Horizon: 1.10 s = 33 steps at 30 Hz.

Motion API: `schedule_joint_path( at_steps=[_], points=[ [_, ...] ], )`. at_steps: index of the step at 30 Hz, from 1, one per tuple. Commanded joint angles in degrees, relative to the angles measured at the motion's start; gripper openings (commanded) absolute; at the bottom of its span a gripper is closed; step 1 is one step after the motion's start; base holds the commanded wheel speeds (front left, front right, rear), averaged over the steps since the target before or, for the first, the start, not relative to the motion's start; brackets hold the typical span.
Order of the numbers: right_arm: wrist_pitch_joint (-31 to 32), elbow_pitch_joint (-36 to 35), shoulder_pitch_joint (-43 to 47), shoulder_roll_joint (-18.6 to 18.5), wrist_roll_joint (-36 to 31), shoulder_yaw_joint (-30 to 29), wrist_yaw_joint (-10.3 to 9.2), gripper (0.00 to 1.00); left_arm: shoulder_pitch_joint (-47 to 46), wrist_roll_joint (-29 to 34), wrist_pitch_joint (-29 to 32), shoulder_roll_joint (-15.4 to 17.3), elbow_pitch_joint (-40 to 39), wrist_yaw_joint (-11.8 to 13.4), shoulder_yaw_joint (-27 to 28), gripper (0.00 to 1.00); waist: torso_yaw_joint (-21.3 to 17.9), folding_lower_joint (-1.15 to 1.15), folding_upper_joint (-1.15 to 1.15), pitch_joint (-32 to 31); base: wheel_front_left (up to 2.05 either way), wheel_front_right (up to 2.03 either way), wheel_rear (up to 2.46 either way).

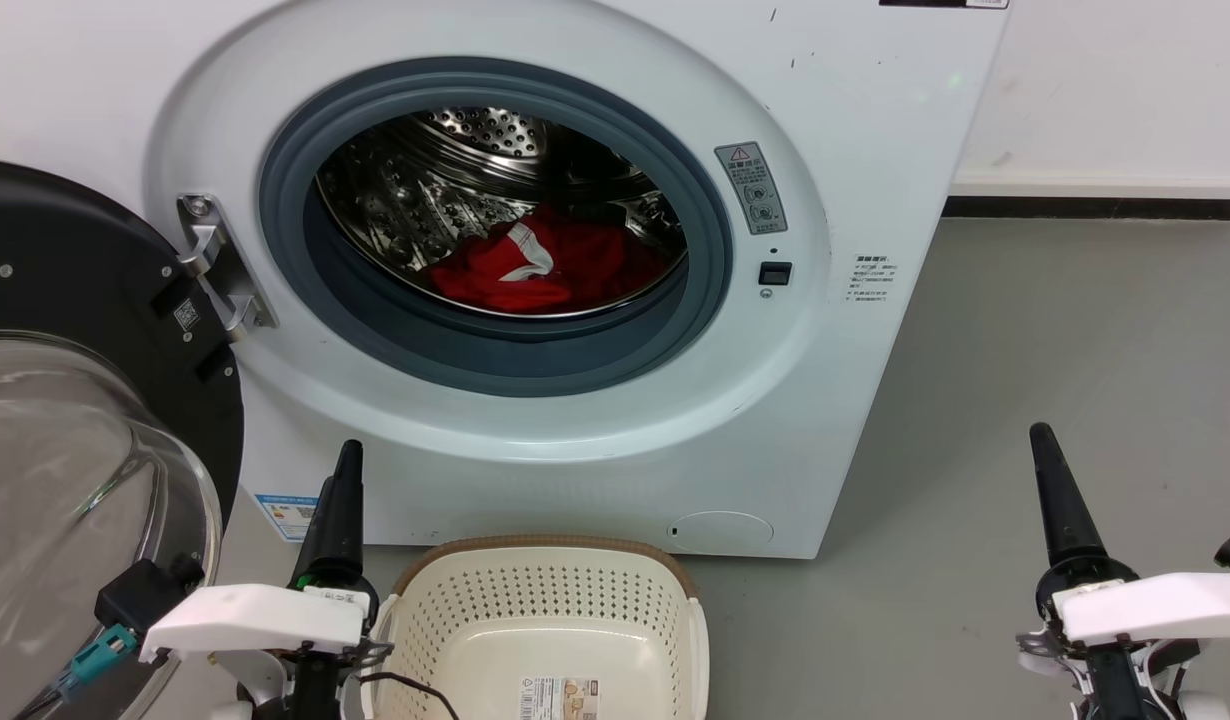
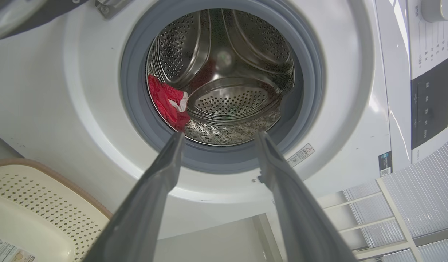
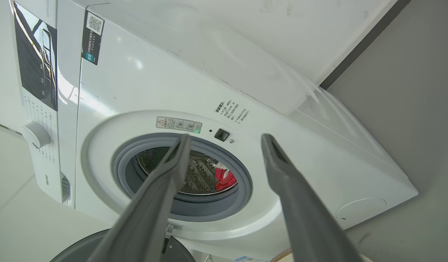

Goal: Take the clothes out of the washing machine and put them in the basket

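Note:
The white washing machine (image 1: 875, 120) stands with its porthole open. Red clothes (image 1: 545, 265) with white collar trim lie at the bottom of the steel drum, also seen as clothes (image 2: 167, 103) and clothes (image 3: 226, 178). The cream basket (image 1: 545, 546) sits on the floor right before the machine, below the porthole, with nothing inside but a label. My left gripper (image 1: 349, 452) is just left of the basket; in its wrist view the left gripper (image 2: 220, 135) is open, pointing at the drum. My right gripper (image 1: 1041, 436) hovers over the floor at the right; the right gripper (image 3: 227, 138) is open, holding nothing.
The black-framed glass door (image 1: 75, 450) hangs open at the left, close beside my left arm. Grey floor (image 1: 1075, 330) stretches right of the machine to a white wall with a dark baseboard (image 1: 1095, 208). The control panel (image 2: 428, 105) is at the machine's top.

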Motion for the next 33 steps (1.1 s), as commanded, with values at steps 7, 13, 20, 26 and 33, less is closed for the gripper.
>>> schedule_joint_path(
  at_steps=[7, 13, 20, 26, 33],
  points=[
    [-2.0, -2.3, -0.1, 0.0, -11.5, 0.8, 0.01, 1.0, -1.7, 9.4, -1.8, 0.1, -1.8, 0.0, -0.9, 1.0, 0.2, 0.0, 0.0, 0.0, 0.0, 0.0, 0.0],
    [-3.1, -2.5, 0.3, 0.0, -18.2, 0.9, 0.02, 1.0, -1.8, 15.9, -3.0, 0.1, -2.0, 0.0, -1.7, 1.0, 0.5, 0.0, 0.0, 0.1, 0.0, 0.0, 0.0],
    [-4.4, -2.5, 0.7, 0.0, -24.9, 0.7, 0.02, 1.0, -1.8, 22.6, -4.3, 0.2, -1.9, 0.0, -2.3, 1.0, 0.8, 0.0, 0.0, 0.1, 0.0, 0.0, 0.0],
    [-5.4, -2.2, 1.0, 0.0, -30.4, 0.4, 0.02, 1.0, -1.8, 27.9, -5.3, 0.4, -1.4, 0.0, -3.0, 1.0, 1.1, 0.0, 0.0, 0.0, 0.0, 0.0, 0.0],
    [-6.0, -2.1, 1.6, 0.0, -35.5, 0.4, 0.01, 1.0, -1.9, 33.4, -6.4, 0.6, -0.9, 0.0, -3.5, 1.0, 1.3, 0.0, 0.0, -0.1, 0.0, 0.0, 0.0]
  ],
)
